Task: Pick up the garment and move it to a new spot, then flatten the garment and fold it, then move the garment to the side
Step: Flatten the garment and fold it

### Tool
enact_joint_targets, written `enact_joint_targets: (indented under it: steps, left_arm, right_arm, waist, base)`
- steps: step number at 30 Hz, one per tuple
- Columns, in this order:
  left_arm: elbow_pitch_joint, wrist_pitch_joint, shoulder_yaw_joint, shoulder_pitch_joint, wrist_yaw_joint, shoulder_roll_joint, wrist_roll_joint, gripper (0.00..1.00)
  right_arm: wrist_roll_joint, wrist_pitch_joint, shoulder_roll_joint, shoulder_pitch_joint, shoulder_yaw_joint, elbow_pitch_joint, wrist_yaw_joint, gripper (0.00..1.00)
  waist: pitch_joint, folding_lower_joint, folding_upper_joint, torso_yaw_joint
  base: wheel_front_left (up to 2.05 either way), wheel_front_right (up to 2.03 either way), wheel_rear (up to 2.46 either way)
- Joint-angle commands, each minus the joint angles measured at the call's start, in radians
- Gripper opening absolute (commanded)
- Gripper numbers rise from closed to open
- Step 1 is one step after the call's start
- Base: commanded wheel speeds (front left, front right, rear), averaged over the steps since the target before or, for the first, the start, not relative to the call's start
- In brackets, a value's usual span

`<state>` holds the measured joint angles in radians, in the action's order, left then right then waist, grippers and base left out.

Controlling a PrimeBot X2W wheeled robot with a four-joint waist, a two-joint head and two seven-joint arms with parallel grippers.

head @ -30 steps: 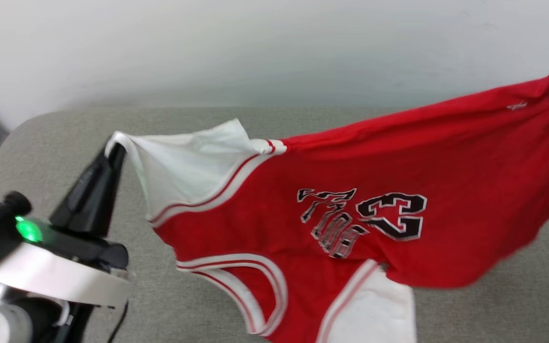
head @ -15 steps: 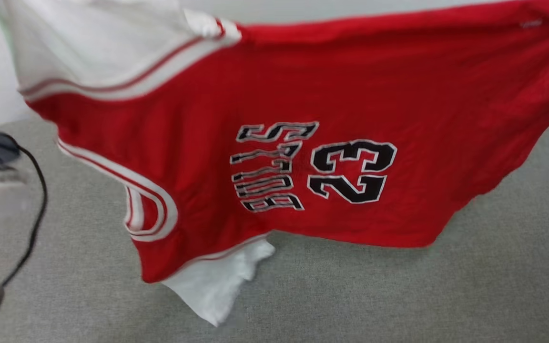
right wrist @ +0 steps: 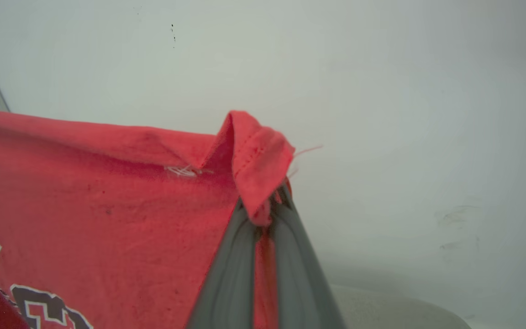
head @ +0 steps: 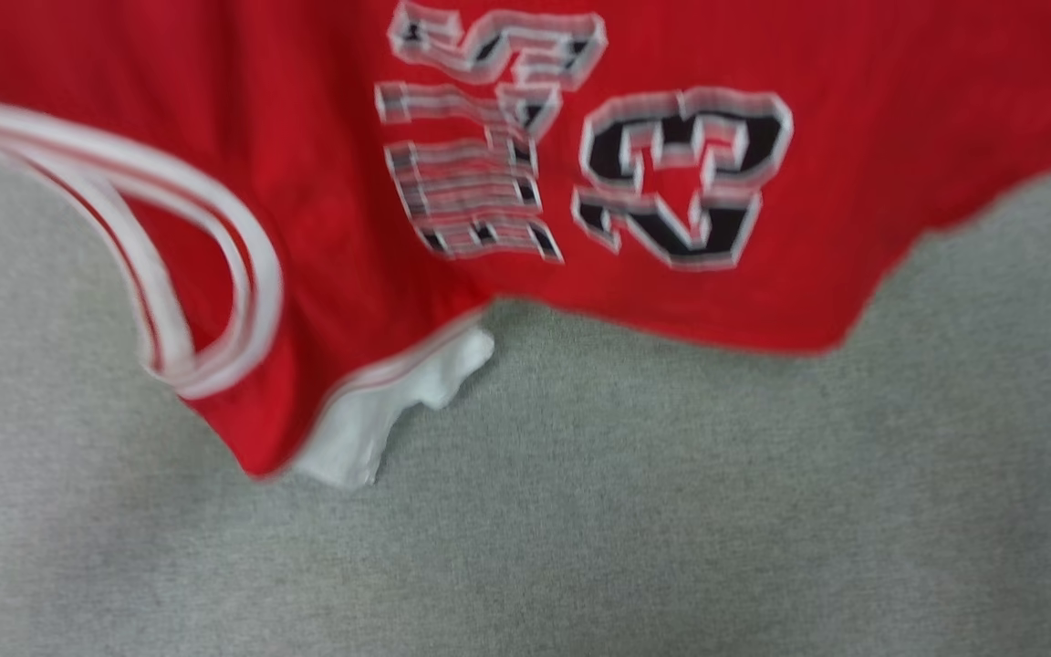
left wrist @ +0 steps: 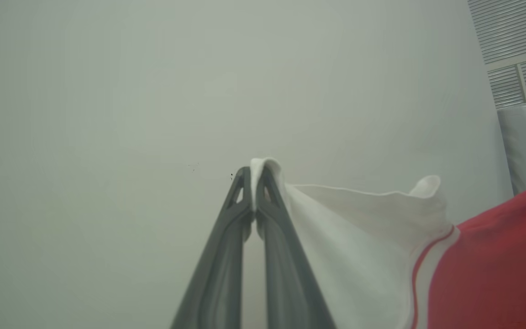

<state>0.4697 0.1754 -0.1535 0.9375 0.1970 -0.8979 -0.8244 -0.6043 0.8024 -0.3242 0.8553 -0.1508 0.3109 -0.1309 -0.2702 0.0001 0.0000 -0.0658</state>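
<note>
The garment, a red jersey with black-and-white lettering and a white-striped collar, hangs stretched sideways across the top of the blurred head view. One white sleeve dangles toward the grey surface. In the left wrist view my left gripper is shut on the edge of the garment's other white sleeve, in front of a pale wall. In the right wrist view my right gripper is shut on a bunched red hem corner of the garment, and the shirt spreads to the left of it.
A grey fabric-covered surface lies below the hanging jersey, with its rounded edge low in the right wrist view. A pale wall stands behind. A white appliance and slatted vents sit at the left wrist view's right edge.
The jersey has risen and come closer in the head view, from the middle to the top. The left gripper and its cable have left that view. Both grips hold.
</note>
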Motion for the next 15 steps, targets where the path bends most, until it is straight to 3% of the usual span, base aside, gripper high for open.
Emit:
enact_joint_targets:
  steps: [1,7,15]
  left_arm:
    - [-0.045,0.011,-0.014,0.084,-0.024,-0.002,0.012,0.0]
    - [-0.215,0.038,-0.067,0.368,-0.096,0.038,0.027,0.0]
    - [-0.462,0.011,-0.124,0.723,-0.141,0.145,0.085,0.0]
  right_arm:
    - [0.014,-0.016,0.017,0.066,0.006,-0.028,0.0,0.0]
    - [0.079,-0.082,0.021,0.259,0.041,-0.145,0.0,0.0]
    - [0.173,-0.211,-0.019,0.507,0.092,-0.316,0.001,0.0]
  waist:
    - [-0.089,-0.0001,0.0,-0.002]
    - [-0.223,-0.0001,0.0,0.007]
    - [-0.361,-0.0001,0.0,0.038]
  base:
    - [0.0,0.0,0.0]
    - [0.0,0.0,0.0]
    - [0.0,0.0,0.0]
